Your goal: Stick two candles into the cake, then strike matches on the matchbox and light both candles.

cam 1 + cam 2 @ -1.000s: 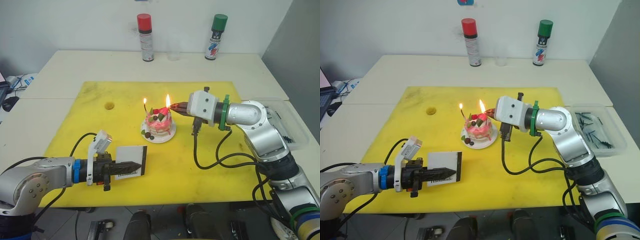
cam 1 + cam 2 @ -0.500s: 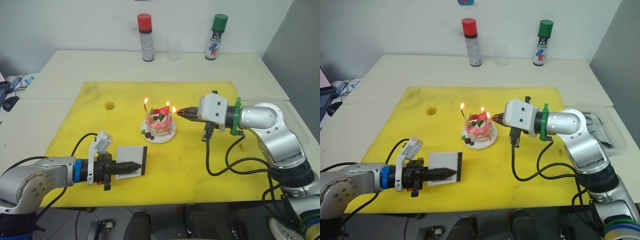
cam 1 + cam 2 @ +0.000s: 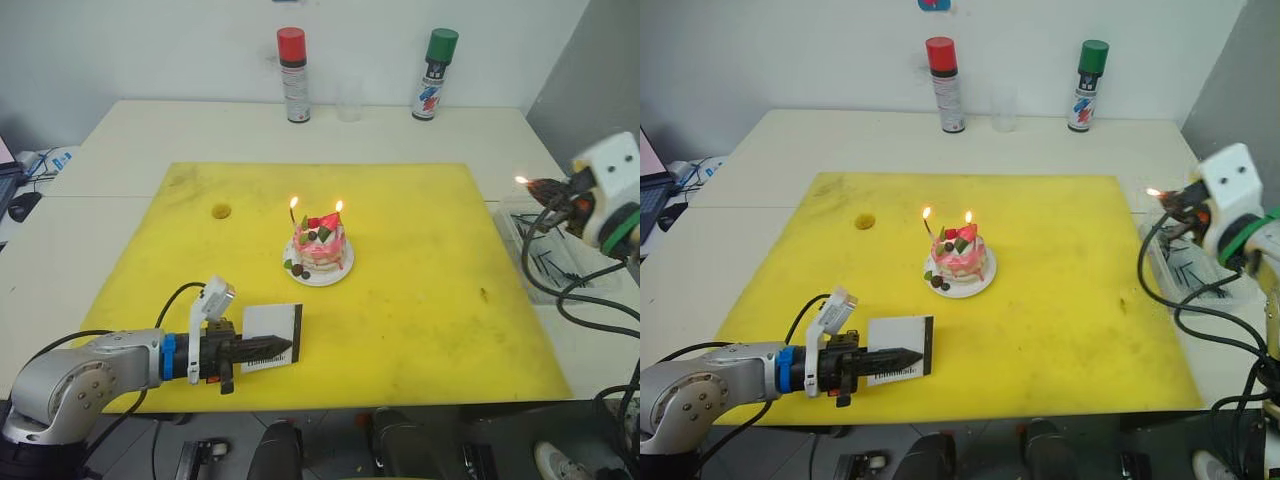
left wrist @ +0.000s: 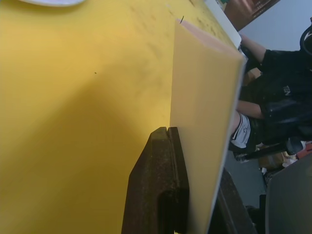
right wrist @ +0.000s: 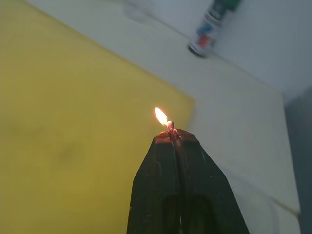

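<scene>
Right tool [image 5: 176, 138] clamps my burning match [image 5: 170, 127] over the bin [image 3: 1200, 262]; extinguish it promptly. Left tool [image 3: 262, 350] grips the matchbox [image 3: 272, 335]. Both candles [image 3: 292, 212] burn in the cake [image 3: 320, 245].

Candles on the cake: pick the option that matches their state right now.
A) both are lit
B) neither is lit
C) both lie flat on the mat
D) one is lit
A: both candles stand in the cake with a small flame at each tip, while the right end effector holds a burning match off by the table's right edge.
</scene>
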`<state>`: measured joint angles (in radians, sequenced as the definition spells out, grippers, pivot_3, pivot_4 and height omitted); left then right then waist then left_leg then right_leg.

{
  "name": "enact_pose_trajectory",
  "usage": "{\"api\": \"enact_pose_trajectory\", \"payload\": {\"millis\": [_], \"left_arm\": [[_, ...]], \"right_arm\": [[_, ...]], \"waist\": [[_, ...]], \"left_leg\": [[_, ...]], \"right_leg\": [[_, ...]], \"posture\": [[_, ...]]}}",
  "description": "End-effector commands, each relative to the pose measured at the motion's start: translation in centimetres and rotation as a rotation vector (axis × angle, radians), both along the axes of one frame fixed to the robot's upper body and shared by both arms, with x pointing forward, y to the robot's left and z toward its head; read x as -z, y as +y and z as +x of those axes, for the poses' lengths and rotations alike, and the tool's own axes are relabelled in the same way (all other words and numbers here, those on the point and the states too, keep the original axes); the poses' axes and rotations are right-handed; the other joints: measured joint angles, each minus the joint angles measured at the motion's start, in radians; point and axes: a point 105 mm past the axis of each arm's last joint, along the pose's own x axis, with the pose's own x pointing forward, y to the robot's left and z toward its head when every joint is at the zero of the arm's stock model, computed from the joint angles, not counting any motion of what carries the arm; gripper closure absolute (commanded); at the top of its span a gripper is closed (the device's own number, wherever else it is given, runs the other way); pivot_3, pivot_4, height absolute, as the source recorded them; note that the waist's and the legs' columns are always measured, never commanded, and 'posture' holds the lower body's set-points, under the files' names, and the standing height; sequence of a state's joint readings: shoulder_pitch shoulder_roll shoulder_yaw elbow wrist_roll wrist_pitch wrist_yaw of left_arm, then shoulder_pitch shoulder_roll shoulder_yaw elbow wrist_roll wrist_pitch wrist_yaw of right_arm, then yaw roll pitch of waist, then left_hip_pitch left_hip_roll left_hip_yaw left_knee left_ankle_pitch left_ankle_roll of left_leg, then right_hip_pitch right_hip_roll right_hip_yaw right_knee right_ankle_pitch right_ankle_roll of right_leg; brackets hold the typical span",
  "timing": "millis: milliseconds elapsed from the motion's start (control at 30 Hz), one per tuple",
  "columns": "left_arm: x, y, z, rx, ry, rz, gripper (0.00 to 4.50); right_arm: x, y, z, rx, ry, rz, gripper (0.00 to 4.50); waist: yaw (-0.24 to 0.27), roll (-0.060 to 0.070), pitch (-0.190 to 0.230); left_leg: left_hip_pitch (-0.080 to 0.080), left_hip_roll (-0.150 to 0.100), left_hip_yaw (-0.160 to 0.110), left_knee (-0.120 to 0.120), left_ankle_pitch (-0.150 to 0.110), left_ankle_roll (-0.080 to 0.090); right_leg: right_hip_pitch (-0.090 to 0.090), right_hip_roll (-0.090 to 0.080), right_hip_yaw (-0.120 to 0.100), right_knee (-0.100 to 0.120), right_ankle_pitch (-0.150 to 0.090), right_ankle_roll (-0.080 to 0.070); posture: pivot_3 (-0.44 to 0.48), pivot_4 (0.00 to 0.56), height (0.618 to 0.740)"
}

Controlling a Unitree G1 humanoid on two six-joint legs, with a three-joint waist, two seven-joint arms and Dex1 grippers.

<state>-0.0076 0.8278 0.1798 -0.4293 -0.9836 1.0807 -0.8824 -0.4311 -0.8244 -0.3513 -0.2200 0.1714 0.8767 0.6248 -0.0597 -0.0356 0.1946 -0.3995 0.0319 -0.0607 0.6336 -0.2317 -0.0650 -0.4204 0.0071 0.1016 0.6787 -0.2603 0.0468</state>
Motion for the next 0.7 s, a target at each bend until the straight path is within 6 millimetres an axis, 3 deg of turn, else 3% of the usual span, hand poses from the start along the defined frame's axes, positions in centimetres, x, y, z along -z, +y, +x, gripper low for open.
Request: {"api": "enact_pose_trajectory", "payload": {"millis": [33, 67, 133, 233, 367, 433, 500, 600, 700], "left_arm": [[-0.4, -0.6, 0.0, 0.015, -0.03, -0.011, 4.5], [-0.4, -0.6, 0.0, 0.014, -0.032, -0.011, 4.5], [-0.4, -0.7, 0.3, 0.004, -0.042, -0.015, 4.5], [-0.4, -0.9, 0.4, -0.002, -0.047, -0.017, 4.5], [-0.4, -0.8, 0.5, -0.01, -0.05, -0.015, 4.5], [-0.5, -0.7, 0.7, -0.023, -0.05, -0.018, 4.5], [-0.7, -0.6, 0.7, -0.031, -0.045, -0.022, 4.5], [-0.8, -0.4, 0.7, -0.038, -0.023, -0.026, 4.5], [-1.4, -0.3, 1.2, -0.08, 0.05, -0.06, 4.5]], "right_arm": [[2.5, -4.9, -0.4, 0.213, 0.09, 0.06, 4.48], [3.4, -5.5, -0.5, 0.238, 0.117, 0.072, 4.48], [4.8, -6.2, -0.3, 0.288, 0.148, 0.126, 4.07], [5.2, -6.2, 0.0, 0.304, 0.152, 0.192, 3.15], [4.0, -5.9, 0.2, 0.304, 0.098, 0.202, 1.69], [2.1, -5.3, 0.0, 0.265, 0.017, 0.172, 0.93], [0.7, -4.1, -0.1, 0.203, -0.04, 0.143, 0.18], [-0.6, -1.7, -0.4, 0.081, -0.095, 0.129, 0.02], [-0.5, 4.7, -2.2, -0.296, -0.072, -0.028, 0.02]], "waist": [[0.0, 0.0, 0.0], [0.0, 0.0, 0.0], [-0.002, 0.0, 0.0], [-0.012, 0.001, 0.0], [-0.021, 0.002, 0.001], [-0.022, 0.002, 0.001], [-0.022, 0.002, 0.001], [-0.024, 0.002, 0.001], [-0.022, 0.002, 0.001]], "left_leg": [[0.0, 0.0, 0.0, 0.0, 0.0, 0.0], [0.0, 0.0, 0.0, 0.001, 0.0, 0.0], [0.0, 0.0, 0.002, 0.001, 0.0, 0.0], [0.001, 0.0, 0.003, 0.0, 0.0, 0.0], [0.001, 0.0, 0.002, 0.0, 0.0, 0.0], [0.0, 0.0, 0.002, 0.0, 0.0, 0.0], [0.0, 0.0, 0.002, 0.0, 0.0, 0.0], [0.0, 0.0, 0.002, 0.0, 0.0, 0.0], [0.0, 0.0, 0.001, 0.0, 0.0, 0.0]], "right_leg": [[0.0, 0.0, 0.0, 0.0, -0.002, -0.003], [0.0, 0.0, 0.0, 0.0, -0.002, -0.003], [0.0, 0.0, 0.002, 0.0, -0.002, -0.003], [0.0, 0.0, 0.002, 0.0, -0.001, -0.001], [0.0, 0.0, 0.003, 0.0, 0.001, 0.003], [0.0, 0.0, 0.002, 0.0, 0.001, 0.003], [0.0, 0.0, 0.002, 0.0, 0.001, 0.003], [0.0, 0.0, 0.002, 0.0, 0.001, 0.003], [0.0, 0.0, 0.002, 0.0, 0.001, 0.003]], "posture": [[0.0, 0.15, 0.74], [0.0, 0.15, 0.74], [0.0, 0.15, 0.74], [0.0, 0.15, 0.74], [0.0, 0.15, 0.74], [0.0, 0.15, 0.74], [0.0, 0.15, 0.74], [0.0, 0.15, 0.74], [0.0, 0.15, 0.74]]}}
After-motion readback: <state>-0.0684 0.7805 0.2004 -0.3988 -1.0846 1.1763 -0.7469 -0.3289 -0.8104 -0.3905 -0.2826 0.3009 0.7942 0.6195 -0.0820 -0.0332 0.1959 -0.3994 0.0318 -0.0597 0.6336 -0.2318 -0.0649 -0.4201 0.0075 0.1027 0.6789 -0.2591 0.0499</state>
